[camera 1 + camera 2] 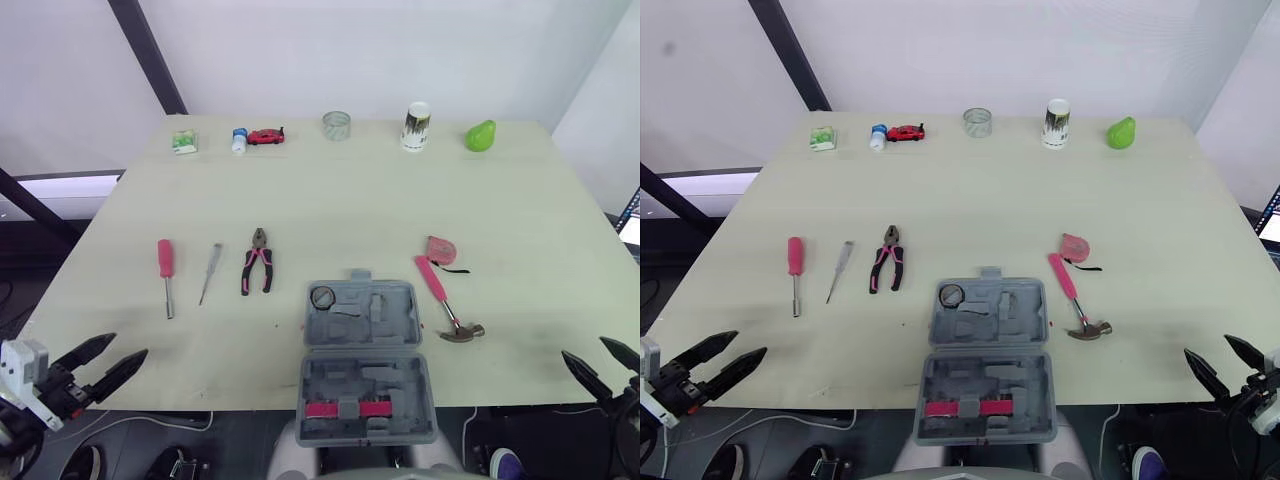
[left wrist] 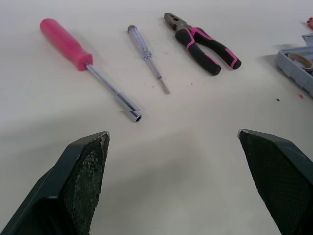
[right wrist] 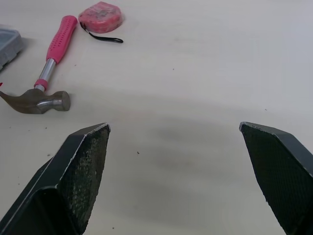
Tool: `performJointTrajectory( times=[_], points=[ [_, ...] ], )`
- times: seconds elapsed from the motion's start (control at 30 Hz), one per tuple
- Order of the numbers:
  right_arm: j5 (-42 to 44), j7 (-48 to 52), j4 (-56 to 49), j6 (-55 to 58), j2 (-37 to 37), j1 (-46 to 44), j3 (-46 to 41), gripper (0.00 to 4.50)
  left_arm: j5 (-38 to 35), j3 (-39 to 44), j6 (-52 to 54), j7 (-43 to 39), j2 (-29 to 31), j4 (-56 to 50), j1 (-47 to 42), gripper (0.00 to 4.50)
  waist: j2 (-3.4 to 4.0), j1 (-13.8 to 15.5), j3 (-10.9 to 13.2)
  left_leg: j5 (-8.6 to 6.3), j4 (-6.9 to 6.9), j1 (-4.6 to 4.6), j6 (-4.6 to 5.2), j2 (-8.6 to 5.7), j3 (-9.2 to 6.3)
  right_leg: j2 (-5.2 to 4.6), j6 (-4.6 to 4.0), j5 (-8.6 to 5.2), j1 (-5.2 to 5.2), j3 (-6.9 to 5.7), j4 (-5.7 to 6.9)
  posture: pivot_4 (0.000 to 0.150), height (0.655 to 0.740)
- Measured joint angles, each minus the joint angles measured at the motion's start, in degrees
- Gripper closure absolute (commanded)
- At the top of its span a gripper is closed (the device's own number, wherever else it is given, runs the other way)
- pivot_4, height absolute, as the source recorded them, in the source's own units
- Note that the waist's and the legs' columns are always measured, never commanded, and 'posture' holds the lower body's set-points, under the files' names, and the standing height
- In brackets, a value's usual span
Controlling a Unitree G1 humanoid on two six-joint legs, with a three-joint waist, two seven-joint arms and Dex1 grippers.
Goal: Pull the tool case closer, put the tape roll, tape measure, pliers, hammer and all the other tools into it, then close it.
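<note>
While the tool case [image 1: 392, 312] lies open, we hold the left gripper [image 1: 129, 345] left of it and the right gripper [image 1: 582, 346] right of it, fingers spread, empty. Hammer [image 1: 447, 300] lies just right, pliers [image 1: 258, 264] left.

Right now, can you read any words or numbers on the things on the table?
No word or number here can be read.
white cup: dark print on its side, too small to read.
green packet: some marking, too small to read.
tape measure: no label I can make out.
tool case: no lettering shows.
</note>
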Motion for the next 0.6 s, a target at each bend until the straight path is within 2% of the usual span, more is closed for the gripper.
performJointTrajectory(
  times=[0.23,0.4,0.6],
  points=[
    [0.32,-4.11,-10.67,8.77,-2.11,-2.42,4.17,0.05,0.08,-2.09,0.03,-2.34,-0.05,-7.21,0.6,0.0,-0.01,0.0,-0.03,0.0,0.02,0.01,0.0,0.06,0.03,0.0,0.03,0.03,0.0,0.03,0.02,0.15,0.74],
    [-0.42,-9.57,-15.72,17.41,-4.22,-9.97,9.93,0.05,-0.07,-7.86,2.7,-2.23,-2.02,-18.86,-1.3,0.0,-0.02,0.32,-0.03,0.0,0.03,-0.04,0.0,-0.03,0.02,0.01,0.13,0.09,0.0,0.05,0.02,0.15,0.74],
    [-5.81,-15.74,-15.01,23.46,-4.54,-19.73,18.01,0.05,-1.25,-12.63,7.84,-0.13,-2.14,-31.32,-3.72,0.0,-0.02,0.23,-0.02,0.0,0.04,-0.04,0.0,-0.03,-0.04,0.07,0.14,0.09,-0.01,0.06,0.05,0.15,0.74]
  ],
)
